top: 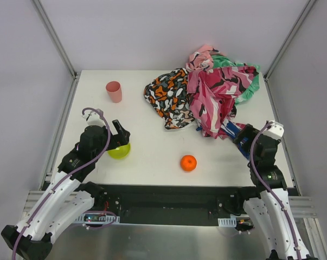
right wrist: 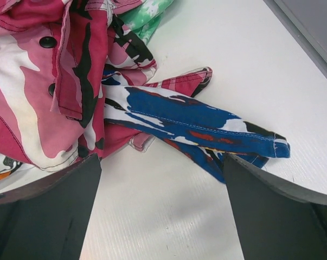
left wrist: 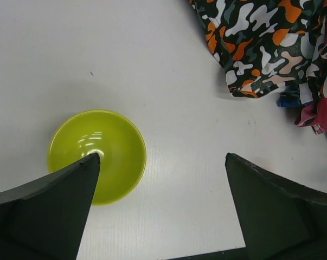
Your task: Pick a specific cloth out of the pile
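Observation:
The pile (top: 206,92) of patterned fabrics lies at the table's far right: orange-black-white (top: 166,97), pink-black (top: 215,100), green-white (top: 244,81) and a blue-white-red piece (right wrist: 196,122). The plain white cloth is hidden or out of view. My right gripper (top: 240,136) is open and empty just at the pile's near right edge, above the blue piece's end; in the right wrist view (right wrist: 160,162) bare table lies between its fingers. My left gripper (top: 120,135) is open and empty over the yellow-green bowl (left wrist: 95,154), far left of the pile.
A pink cup (top: 114,91) stands at the back left. An orange ball (top: 188,162) lies near the front middle. The yellow-green bowl (top: 120,150) sits front left. The table's right edge (right wrist: 299,32) runs close beside the pile.

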Tool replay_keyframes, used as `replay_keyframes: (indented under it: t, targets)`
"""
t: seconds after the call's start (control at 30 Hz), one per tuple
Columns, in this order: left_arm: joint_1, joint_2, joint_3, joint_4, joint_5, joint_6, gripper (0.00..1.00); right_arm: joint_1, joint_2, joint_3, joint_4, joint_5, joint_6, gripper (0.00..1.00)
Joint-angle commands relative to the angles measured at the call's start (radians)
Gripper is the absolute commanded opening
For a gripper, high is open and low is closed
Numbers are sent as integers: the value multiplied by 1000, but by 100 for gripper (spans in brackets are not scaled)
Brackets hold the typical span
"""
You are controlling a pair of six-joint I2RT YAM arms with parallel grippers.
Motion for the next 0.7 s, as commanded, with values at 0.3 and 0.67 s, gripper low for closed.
replay_keyframes:
  t: [0.3, 0.67]
  targets:
    - [1, 48, 6, -5, -59, 14, 99, -1, 4, 29, 116, -148, -74, 96]
    - [1, 83, -17, -4, -92, 14, 99, 268, 366, 383, -6, -274, -409, 96]
